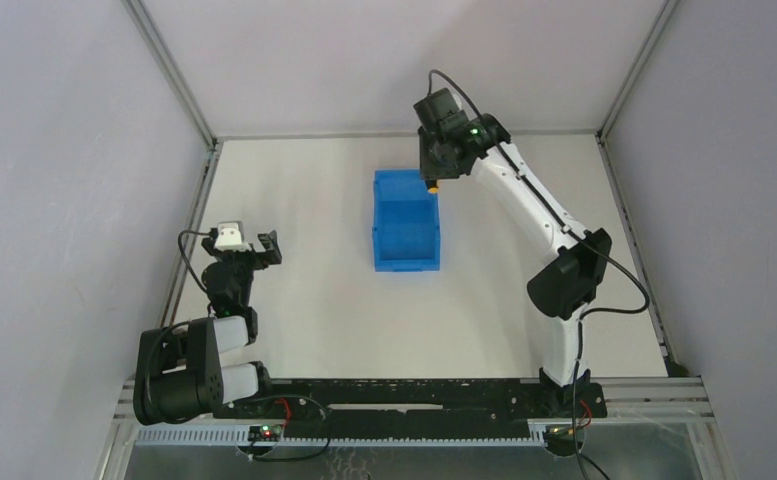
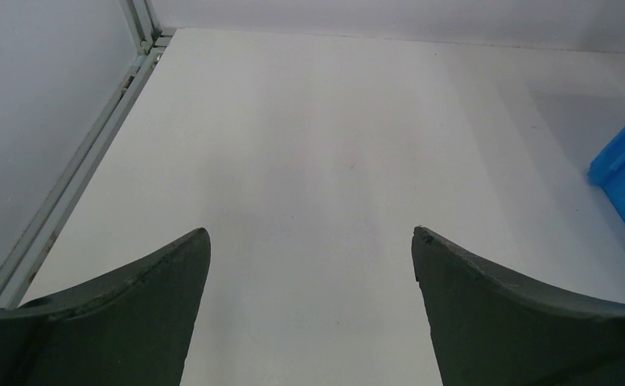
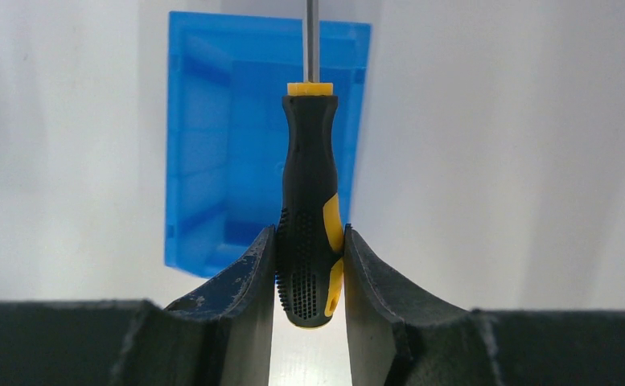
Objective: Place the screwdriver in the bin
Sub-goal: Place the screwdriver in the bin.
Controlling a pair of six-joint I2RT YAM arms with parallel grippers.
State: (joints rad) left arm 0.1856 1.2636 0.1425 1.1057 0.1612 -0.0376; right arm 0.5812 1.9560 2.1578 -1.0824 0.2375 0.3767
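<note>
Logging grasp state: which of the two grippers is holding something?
The right gripper: it is shut on the screwdriver; the left gripper is open and empty.

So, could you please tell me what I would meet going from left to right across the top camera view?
left pincer → blue bin → right arm's elbow. The right pincer, holding the screwdriver, overlaps the bin's far right corner, so it is left out.
</note>
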